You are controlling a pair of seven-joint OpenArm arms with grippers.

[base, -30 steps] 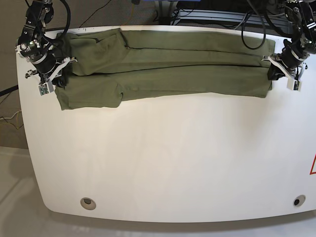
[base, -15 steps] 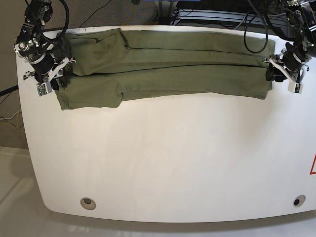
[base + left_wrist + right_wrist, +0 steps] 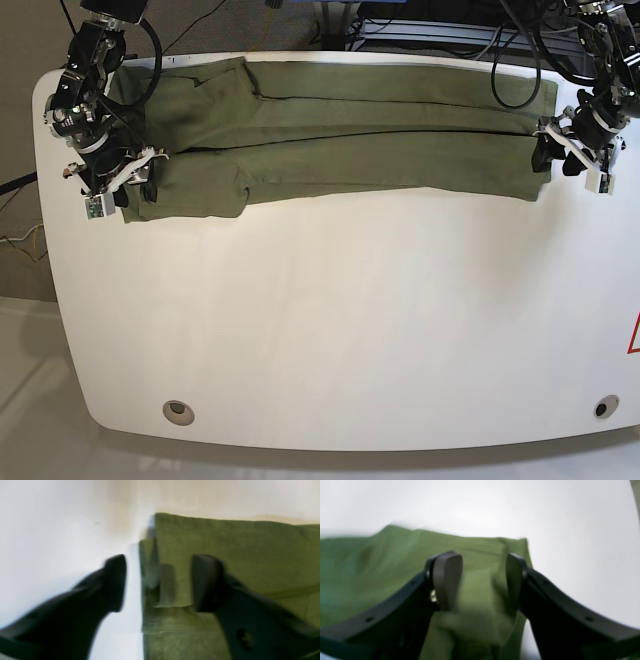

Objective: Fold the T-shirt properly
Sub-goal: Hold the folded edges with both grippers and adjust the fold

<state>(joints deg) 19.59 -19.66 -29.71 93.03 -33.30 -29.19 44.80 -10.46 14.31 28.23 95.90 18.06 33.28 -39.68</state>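
The olive-green T-shirt [image 3: 380, 150] lies folded into a long band across the back of the white table [image 3: 330, 320]. My left gripper [image 3: 552, 155] is at the band's right end. In the left wrist view it [image 3: 160, 582] is open and straddles the shirt's edge [image 3: 225, 537], with one finger over bare table and the other over cloth. My right gripper [image 3: 128, 188] is at the band's left end, by the front sleeve. In the right wrist view it [image 3: 481, 580] is open, with a raised fold of the shirt [image 3: 382, 562] between its fingers.
Two round holes sit near the table's front edge, one on the left [image 3: 179, 411] and one on the right [image 3: 600, 407]. A red mark [image 3: 634, 335] is at the right edge. Cables and equipment [image 3: 430, 30] lie behind the table.
The arm on the base view's left moved toward the front along the shirt's left end, down to the front sleeve. The arm on the right shifted slightly forward. The shirt stayed flat.
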